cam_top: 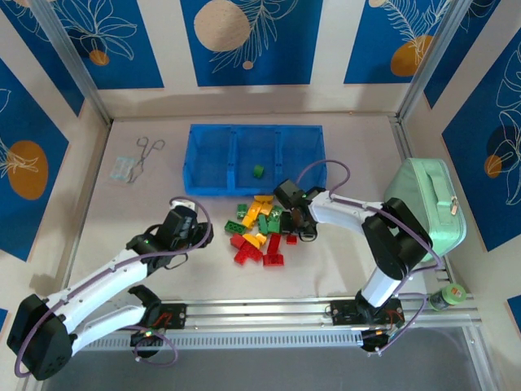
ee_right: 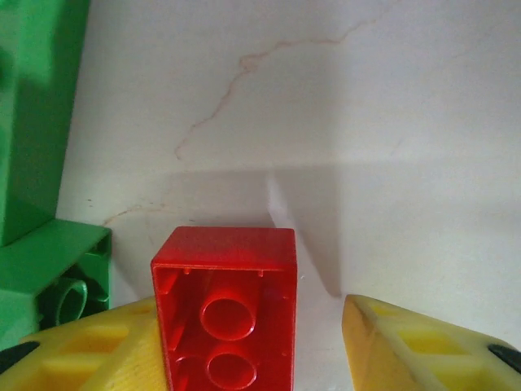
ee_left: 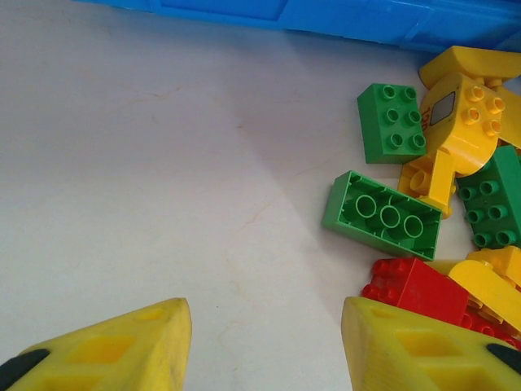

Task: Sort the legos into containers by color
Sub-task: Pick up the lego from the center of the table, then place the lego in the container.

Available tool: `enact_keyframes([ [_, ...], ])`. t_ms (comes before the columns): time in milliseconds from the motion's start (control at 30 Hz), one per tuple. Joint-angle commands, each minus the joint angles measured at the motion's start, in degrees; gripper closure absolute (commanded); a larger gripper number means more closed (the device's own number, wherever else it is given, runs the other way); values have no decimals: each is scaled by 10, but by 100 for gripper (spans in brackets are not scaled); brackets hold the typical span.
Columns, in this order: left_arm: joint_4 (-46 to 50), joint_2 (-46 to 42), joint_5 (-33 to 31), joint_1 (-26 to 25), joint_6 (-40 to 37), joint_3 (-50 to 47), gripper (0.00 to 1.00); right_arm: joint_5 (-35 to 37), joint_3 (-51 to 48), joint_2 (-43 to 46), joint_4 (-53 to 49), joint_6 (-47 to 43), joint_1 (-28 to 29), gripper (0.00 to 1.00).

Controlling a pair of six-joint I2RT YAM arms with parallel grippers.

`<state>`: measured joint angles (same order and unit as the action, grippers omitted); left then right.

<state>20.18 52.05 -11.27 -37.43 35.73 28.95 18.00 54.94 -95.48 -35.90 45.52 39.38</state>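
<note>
- right gripper [ee_right: 252, 308]: jaws spread, straddling a red brick [ee_right: 224, 322] that lies studs-down with its hollow side up. The brick sits against one finger [ee_right: 89, 350], with a clear gap to the other. Not pinched.
- Step in hand, my read: picking that red one off the right edge of the heap. Next move: shift sideways a touch so both pads land together, close, lift straight up. A green neighbour [ee_right: 49, 269] sits just beside it and could get dragged.
- left gripper [ee_left: 264, 326]: jaws spread, bare table [ee_left: 163, 163] between them, nothing held. It's at the heap's left edge. A second red piece [ee_left: 423, 287] is just beside one finger, with an upturned green brick [ee_left: 383, 213] beyond.
- legos [cam_top: 259, 232]: one loose heap of red, green and yellow-orange between the two grippers, just in front of the tray, some overlapping. They're small, glossy, hard studded plastic. Flat sides should grip fine, but stacked ones may shift when a neighbour goes.
- containers [cam_top: 210, 159]: a translucent blue tray with three compartments side by side, beyond the heap. A lone green brick [cam_top: 258, 171] sits in the middle one.
- Progress, judged: barely started. Red wants an end compartment, not the middle.
</note>
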Motion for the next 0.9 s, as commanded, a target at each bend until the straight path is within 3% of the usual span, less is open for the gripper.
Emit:
enact_keyframes([
  [0,3,-11,-12,-5,4,-7,48,-8,-4,-12,-4,9,9,45],
  [200,11,-20,-18,-5,2,-9,48,-15,-1,-31,4,11,9,45],
  [600,5,-13,-13,-5,-2,-3,49,23,26,33,-42,2,8,66],
  [867,4,-17,-4,-5,-8,1,49,38,109,66,-88,-51,-27,67],
])
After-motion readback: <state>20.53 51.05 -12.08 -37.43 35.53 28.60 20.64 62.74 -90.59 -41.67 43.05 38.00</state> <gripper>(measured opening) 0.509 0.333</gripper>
